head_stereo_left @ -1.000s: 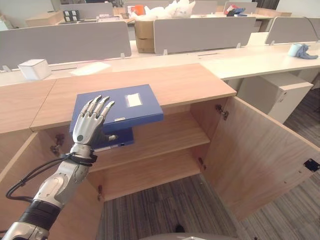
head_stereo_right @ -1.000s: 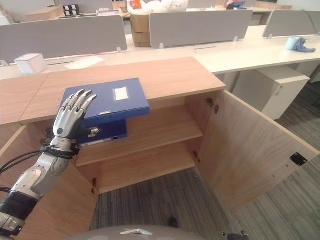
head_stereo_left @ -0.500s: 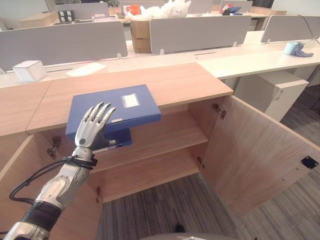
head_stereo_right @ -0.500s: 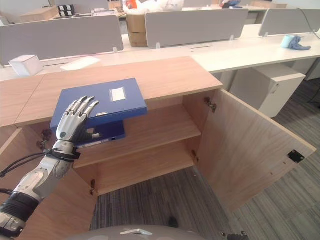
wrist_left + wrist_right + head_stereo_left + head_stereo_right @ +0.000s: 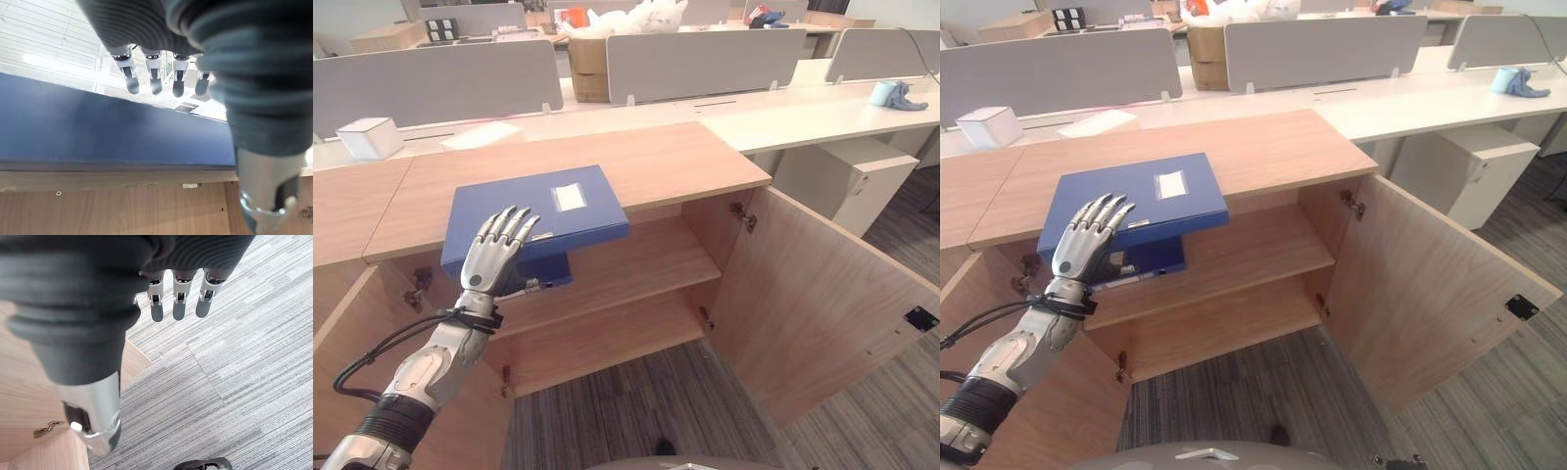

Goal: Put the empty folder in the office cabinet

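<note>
The cabinet (image 5: 636, 284) stands open below the counter (image 5: 675, 162), its door (image 5: 822, 313) swung out well to the right of the left hand (image 5: 492, 257). The blue folder (image 5: 548, 201) lies flat on the counter, overhanging its front edge, under the hand's straight, spread fingers. The right hand (image 5: 178, 298) hangs relaxed above carpet (image 5: 244, 372).
</note>
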Robot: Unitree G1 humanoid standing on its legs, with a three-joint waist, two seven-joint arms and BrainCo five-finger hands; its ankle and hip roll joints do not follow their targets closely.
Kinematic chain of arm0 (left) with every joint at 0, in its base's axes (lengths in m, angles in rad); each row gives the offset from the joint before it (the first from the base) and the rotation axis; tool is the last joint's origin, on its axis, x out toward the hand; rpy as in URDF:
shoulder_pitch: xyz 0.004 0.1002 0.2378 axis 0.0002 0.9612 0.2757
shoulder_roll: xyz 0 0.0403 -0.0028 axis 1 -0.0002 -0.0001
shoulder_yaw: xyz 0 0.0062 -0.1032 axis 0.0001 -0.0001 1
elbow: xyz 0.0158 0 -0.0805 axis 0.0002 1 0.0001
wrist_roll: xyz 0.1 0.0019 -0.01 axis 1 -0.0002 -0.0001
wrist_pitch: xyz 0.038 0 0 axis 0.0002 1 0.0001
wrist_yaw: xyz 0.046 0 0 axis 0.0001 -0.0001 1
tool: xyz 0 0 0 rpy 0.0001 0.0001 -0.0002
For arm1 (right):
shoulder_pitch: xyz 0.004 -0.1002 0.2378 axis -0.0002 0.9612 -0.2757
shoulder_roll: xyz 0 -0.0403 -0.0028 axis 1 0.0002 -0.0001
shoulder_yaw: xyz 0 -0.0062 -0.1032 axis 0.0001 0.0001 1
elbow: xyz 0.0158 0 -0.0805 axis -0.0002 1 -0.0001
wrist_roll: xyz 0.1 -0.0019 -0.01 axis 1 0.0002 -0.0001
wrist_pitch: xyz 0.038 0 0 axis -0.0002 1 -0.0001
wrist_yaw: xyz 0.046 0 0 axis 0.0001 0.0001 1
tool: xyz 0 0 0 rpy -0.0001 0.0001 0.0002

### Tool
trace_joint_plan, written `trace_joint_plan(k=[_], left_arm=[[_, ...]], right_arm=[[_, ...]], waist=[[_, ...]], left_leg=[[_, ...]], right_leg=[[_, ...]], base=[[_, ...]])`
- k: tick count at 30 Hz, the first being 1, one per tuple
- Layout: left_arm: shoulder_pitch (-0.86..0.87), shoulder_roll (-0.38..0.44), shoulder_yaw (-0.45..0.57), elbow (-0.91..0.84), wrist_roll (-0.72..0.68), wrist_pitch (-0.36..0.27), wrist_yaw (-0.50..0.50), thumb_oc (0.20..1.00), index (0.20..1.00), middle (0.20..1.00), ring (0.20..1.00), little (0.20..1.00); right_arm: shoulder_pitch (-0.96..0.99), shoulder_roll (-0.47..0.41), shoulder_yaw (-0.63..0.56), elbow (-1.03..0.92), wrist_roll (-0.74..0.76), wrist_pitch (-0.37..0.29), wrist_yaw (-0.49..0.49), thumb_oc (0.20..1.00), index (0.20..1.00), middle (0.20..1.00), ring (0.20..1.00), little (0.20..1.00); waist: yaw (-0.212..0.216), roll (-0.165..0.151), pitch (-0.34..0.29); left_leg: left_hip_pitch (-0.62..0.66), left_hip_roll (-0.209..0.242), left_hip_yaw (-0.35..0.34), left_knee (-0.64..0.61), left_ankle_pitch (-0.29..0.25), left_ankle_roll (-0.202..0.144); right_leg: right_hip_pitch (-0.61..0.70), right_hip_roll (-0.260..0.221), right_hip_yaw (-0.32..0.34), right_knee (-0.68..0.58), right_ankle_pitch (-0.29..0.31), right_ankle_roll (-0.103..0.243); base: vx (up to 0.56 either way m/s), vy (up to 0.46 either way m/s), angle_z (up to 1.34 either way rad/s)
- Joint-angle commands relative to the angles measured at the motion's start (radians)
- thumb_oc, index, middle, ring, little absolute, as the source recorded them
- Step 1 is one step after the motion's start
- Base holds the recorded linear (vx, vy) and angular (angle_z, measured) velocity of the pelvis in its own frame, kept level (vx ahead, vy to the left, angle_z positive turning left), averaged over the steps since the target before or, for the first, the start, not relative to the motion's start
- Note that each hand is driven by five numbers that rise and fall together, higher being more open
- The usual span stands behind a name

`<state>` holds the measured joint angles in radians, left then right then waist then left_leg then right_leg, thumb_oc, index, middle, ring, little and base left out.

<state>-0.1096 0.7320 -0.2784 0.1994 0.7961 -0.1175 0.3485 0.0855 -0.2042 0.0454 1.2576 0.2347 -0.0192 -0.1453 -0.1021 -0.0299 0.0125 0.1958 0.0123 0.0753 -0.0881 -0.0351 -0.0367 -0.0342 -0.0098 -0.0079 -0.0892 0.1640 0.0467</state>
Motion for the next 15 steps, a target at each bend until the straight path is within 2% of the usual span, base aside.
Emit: trace_joint_plan(k=[1,15], left_arm=[[-0.148,0.026,0.006,0.034,0.024,0.007,0.024,1.000,1.000,1.000,1.000,1.000],[-0.210,0.025,-0.033,0.056,0.028,0.010,0.026,1.000,1.000,1.000,1.000,1.000]], right_arm=[[-0.053,-0.043,0.042,0.029,-0.012,-0.024,-0.020,1.000,1.000,1.000,1.000,1.000],[-0.043,-0.049,0.031,0.044,0.009,-0.027,-0.020,1.000,1.000,1.000,1.000,1.000]], waist=[[-0.025,-0.004,0.023],[-0.037,-0.008,0.020]], left_leg=[[0.012,0.006,-0.016,0.001,-0.119,-0.012],[0.009,0.012,-0.003,0.001,-0.119,-0.017]], right_leg=[[0.027,-0.062,0.007,0.002,-0.070,0.115],[0.025,-0.058,0.013,0.002,-0.075,0.116]], base=[[0.00,0.000,0.00],[0.00,-0.001,-0.01]])
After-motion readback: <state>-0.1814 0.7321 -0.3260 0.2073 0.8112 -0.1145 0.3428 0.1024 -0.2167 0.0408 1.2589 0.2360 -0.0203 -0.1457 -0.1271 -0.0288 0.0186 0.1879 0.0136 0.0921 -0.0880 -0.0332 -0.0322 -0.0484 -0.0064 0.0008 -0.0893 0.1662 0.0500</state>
